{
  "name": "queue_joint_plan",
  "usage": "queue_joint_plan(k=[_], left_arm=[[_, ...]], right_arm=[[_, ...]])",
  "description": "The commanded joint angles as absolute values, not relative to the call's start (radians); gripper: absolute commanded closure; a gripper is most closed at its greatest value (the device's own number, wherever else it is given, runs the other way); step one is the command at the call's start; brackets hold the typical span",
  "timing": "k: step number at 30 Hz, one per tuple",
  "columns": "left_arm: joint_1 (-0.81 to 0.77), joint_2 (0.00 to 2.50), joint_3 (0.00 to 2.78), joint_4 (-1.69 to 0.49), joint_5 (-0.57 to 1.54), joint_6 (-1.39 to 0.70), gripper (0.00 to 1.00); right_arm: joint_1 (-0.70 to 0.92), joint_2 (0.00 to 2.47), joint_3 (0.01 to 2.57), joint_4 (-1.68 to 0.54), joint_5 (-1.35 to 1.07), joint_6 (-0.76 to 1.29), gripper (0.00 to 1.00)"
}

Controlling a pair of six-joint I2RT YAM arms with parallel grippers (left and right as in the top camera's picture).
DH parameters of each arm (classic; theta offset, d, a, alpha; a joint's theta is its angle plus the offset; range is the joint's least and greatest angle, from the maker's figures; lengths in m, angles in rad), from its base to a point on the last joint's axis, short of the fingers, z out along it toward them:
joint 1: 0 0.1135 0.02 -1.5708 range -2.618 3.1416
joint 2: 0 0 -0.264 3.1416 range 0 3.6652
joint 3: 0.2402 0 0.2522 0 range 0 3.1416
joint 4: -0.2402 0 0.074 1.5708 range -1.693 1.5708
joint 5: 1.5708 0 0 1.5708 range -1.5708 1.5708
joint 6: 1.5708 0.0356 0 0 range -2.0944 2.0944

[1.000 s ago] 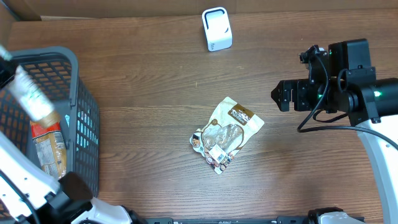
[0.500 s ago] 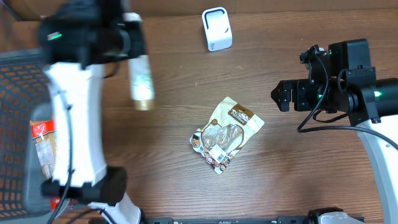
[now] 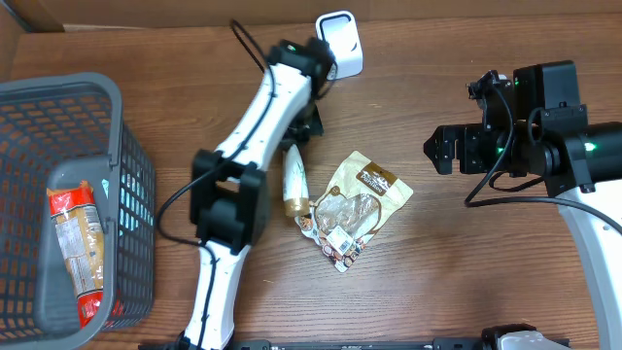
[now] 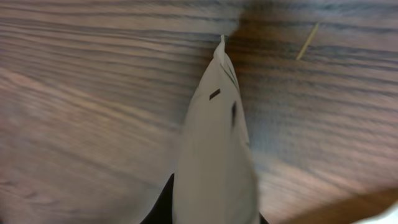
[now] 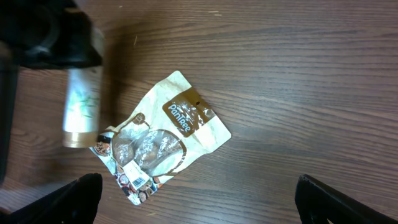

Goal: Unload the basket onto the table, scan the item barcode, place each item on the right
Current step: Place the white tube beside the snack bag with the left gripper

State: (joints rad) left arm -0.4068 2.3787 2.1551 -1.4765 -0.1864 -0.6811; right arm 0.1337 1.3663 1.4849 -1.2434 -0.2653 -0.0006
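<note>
Our left gripper (image 3: 299, 136) is clenched on the tube (image 3: 294, 180), left of frame centre, just beside the pouch (image 3: 355, 209). We judge it light, squashy and slick; best held by the firmer end. The scanner (image 3: 338, 45) sits top centre, open table (image 3: 437, 272) between. Our right gripper (image 3: 439, 151) gapes at the right edge.

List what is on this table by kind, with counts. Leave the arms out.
Baskets: 1, the grey basket
Bags: 2, the snack pouch on the table and the red packet in the basket
Tubes: 1, the tube
Scanners: 1, the white scanner
Total: 5
</note>
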Motion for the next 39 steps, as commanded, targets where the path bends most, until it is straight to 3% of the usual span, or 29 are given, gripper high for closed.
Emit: queue_joint_plan(k=[1,3,6,7,10,19,25,31,34,39], left_arm=[[-0.428,2.406,2.167,-1.470,-0.250,-0.729,0.96],[-0.428,2.415,2.167,-1.464,-0.248,-0.715,0.93],[-0.428,2.414,2.169,-1.444,-0.221,-0.623,0.63],[-0.426,2.414,2.176,-1.439,-0.195,-0.561,0.44],[-0.422,2.411,2.214,-1.476,-0.179,-0.527,0.30],[-0.340,2.324,2.662,-1.690,-0.092,-0.432,0.28],[-0.176,2.048,2.698,-1.690,-0.016,-0.400,0.25],[0.128,1.793,2.571,-1.690,-0.002,-0.361,0.18],[0.370,1.684,2.400,-1.690,0.006,-0.352,0.12],[0.691,1.651,2.197,-1.655,0.170,-0.244,0.11]], right_arm=[[0.140,1.366,1.498,-1.245,-0.271,-0.003,0.00],[0.140,1.366,1.498,-1.248,-0.271,-0.004,0.00],[0.140,1.366,1.498,-1.248,-0.271,-0.003,0.00],[0.140,1.366,1.498,-1.247,-0.271,-0.003,0.00],[0.140,1.366,1.498,-1.247,-0.271,-0.003,0.00],[0.140,1.366,1.498,-1.249,-0.271,-0.003,0.00],[0.140,1.366,1.498,-1.266,-0.271,-0.003,0.00],[0.140,1.366,1.498,-1.262,-0.271,-0.003,0.00],[0.140,1.366,1.498,-1.262,-0.271,-0.003,0.00],[0.140,1.366,1.498,-1.262,-0.271,-0.003,0.00]])
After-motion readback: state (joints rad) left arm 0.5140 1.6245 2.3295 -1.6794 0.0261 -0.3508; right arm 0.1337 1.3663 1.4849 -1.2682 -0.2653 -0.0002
